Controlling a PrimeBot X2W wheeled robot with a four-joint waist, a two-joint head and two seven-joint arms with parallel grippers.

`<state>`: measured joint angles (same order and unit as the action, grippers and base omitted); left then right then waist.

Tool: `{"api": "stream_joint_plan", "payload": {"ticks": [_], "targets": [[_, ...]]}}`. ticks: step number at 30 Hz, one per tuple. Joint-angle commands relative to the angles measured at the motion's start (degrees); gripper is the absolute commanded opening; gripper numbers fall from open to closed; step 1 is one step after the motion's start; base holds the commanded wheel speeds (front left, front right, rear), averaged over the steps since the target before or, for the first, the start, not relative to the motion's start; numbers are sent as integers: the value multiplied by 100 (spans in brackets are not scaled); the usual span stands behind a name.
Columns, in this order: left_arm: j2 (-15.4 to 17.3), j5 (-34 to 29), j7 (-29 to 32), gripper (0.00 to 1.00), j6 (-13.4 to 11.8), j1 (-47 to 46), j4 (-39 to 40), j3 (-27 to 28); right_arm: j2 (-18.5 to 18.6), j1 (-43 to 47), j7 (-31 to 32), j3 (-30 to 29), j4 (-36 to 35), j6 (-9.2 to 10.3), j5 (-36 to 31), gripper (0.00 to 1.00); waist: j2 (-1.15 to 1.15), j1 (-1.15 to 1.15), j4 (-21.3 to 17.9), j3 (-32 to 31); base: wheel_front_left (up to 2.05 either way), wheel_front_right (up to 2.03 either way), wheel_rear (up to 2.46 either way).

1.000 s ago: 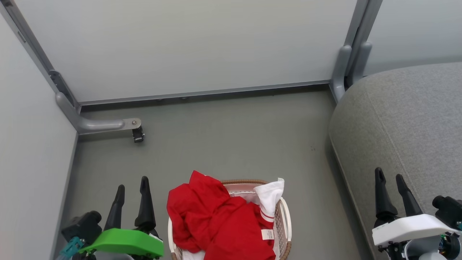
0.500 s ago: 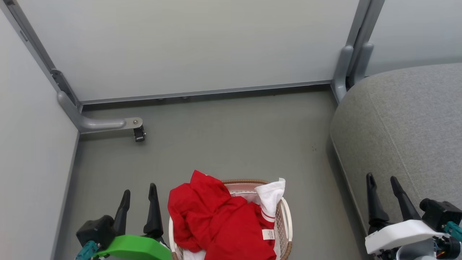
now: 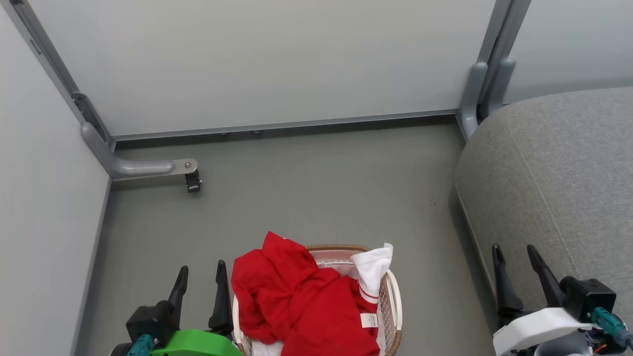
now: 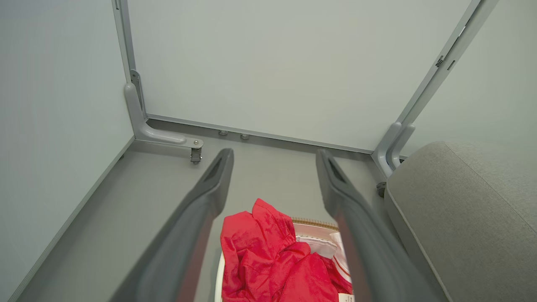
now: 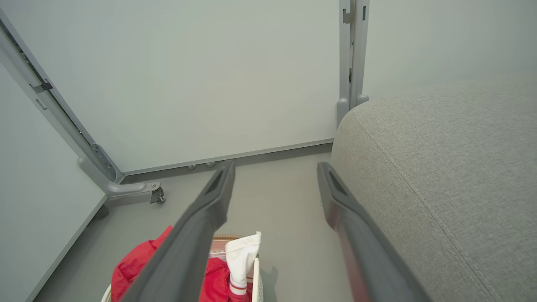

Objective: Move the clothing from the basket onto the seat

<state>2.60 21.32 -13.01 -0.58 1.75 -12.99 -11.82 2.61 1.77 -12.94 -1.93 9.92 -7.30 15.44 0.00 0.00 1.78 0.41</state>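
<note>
2 grippers hung low, jaws released wide and holding nothing: the left gripper (image 3: 203, 268) just beside the basket (image 3: 394, 296), the right gripper (image 3: 514, 248) at the near edge of the seat (image 3: 559, 173). The clothing (image 3: 306, 306) lay heaped in the basket on the floor (image 3: 306, 188), red folds spilling over its left rim (a white cloth (image 3: 373, 264) stuck up at the right)

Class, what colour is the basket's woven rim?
The rim is brown; head view shows it best.
</note>
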Motion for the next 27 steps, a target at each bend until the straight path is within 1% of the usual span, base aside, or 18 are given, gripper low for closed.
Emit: {"api": "stream_joint_plan", "payload": {"ticks": [1, 18, 27], "targets": [[38, -101, -49, 100, -42, 52, -2, -28, 34, 71, -55, 8, 9, -28, -131, 100, 0, 0, 5, 2, 0, 0, 0], [46, -685, -229, 100, -103, 98, -152, -181, 43, 132, -239, 82, 85, -27, -846, 100, 0, 0, 28, 21, 0, 0, 0], [45, -653, -224, 100, -94, 55, -217, -200, 43, 121, -234, 95, 132, -20, -864, 100, 0, 0, 35, 23, 0, 0, 0]]}}
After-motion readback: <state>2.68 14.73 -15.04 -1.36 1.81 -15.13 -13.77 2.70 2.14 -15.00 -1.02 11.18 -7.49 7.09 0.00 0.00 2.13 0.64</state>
